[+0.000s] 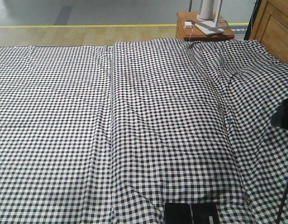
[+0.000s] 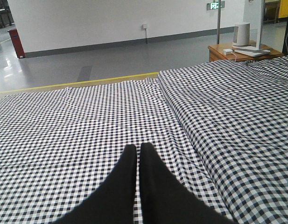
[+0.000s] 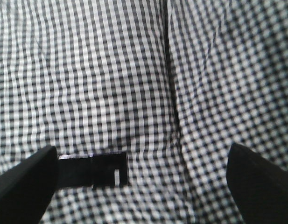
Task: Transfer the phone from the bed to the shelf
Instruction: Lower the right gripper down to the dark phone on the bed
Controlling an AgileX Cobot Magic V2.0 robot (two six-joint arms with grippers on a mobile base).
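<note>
Phone (image 1: 191,213) is seen lying flat on the bed (image 1: 134,116), at the near edge of the front view and cut by the bottom of the frame. A seam is visible across its middle.

The right claw (image 3: 141,149) is pointed down at the gingham sheet (image 3: 87,70) from above. It is spread wide apart with nothing gripped. In the right wrist view the phone (image 3: 106,170) is seen under the claw, resting on the sheet. It is offset from the middle of the gap, toward the finger (image 3: 27,186) at the picture's left, and one end is hidden behind that finger. Contact there cannot be told. The other finger (image 3: 260,182) is well apart from the phone.

The left claw (image 2: 137,148) is held low over the bed, nearly level, and aimed across the sheet. Its fingers are brought together with only a thin slit between them, and nothing is held.

View differences:
- The phone is shown only by the front and right wrist views.
- The wooden headboard (image 1: 274,28) is shown only by the front view, top right.
- The bedside table (image 1: 200,32) with white items on it is shown by the front and left wrist views.
- The white wall (image 2: 111,18) is shown only by the left wrist view.
- A yellow floor line (image 2: 73,84) is seen beyond the bed.
- A fold (image 3: 174,93) in the sheet is seen running up the right wrist view.
</note>
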